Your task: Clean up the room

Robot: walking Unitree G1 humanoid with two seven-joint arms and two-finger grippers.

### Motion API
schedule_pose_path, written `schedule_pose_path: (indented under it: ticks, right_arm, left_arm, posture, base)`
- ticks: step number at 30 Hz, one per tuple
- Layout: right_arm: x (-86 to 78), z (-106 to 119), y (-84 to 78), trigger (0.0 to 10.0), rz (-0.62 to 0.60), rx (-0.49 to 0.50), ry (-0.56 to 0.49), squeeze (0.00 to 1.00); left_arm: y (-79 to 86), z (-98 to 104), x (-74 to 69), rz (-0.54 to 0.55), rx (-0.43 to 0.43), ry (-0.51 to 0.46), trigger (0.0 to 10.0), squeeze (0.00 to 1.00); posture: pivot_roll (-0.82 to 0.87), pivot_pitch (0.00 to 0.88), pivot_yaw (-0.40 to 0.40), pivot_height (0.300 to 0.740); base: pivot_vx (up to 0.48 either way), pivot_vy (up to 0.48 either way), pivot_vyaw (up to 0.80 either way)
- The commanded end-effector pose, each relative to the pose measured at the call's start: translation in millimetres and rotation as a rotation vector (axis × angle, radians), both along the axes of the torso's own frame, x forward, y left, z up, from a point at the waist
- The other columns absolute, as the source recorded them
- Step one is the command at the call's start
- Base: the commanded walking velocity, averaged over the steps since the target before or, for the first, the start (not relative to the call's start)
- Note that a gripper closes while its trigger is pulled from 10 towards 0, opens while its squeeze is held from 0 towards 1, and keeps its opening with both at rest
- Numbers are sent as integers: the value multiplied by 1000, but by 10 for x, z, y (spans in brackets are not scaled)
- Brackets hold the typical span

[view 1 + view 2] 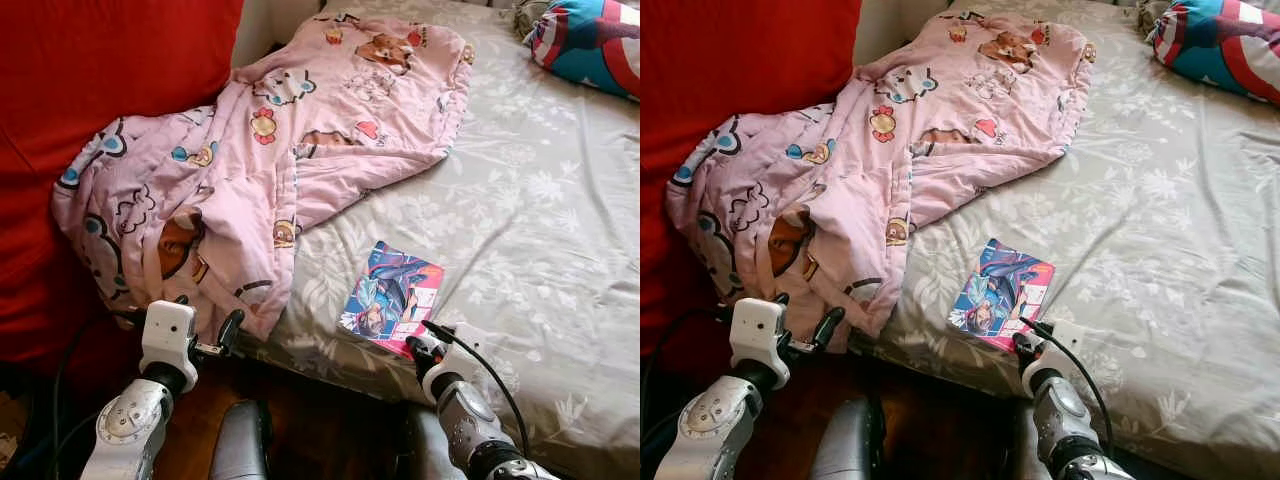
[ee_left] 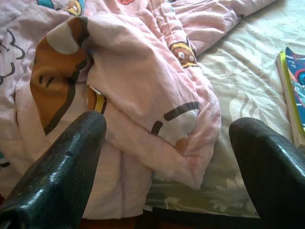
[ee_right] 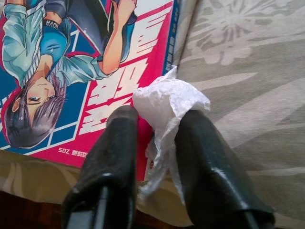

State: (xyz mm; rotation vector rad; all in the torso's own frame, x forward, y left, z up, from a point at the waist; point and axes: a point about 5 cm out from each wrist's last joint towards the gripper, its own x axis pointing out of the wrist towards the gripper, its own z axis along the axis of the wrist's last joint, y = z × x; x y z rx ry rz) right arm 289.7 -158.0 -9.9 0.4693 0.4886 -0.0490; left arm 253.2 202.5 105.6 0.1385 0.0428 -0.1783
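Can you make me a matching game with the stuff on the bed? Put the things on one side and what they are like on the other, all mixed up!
Things:
1. blanket
2. comic
3. tissue
4. cushion

What they are like:
A. white and crumpled, pinched in the right gripper
B. flat on the sheet, near the bed's edge
C. pink with cartoon pictures, bunched up
D. blue, red and white, at the far corner

Pairs: 1-C, 2-B, 3-A, 4-D

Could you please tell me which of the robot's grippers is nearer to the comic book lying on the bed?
The right gripper, shut on a crumpled tissue, sits at the comic book's near corner. The left gripper is off by the pink blanket.
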Motion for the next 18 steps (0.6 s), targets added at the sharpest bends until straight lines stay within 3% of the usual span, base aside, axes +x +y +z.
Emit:
schedule_pose_path:
  ticks: [1, 6, 18]
  right_arm:
    - [-68, -58, -59, 0, -33, -6, 21, 0]
    - [-83, -65, -134, 0, -80, -18, 26, 0]
    - [-88, -64, -132, 0, -106, -7, 15, 0]
  left_arm:
    - [3, -54, -8, 7, -5, 22, 10000, 0]
    - [-3, -47, 25, 9, -1, 11, 10000, 0]
    - [14, -57, 106, 17, -1, 9, 10000, 0]
  posture:
    - [128, 159, 4, 597]
    - [126, 132, 0, 597]
    - [122, 88, -2, 597]
  base:
    - [0, 0, 0]
    - [0, 0, 0]
    - [0, 0, 0]
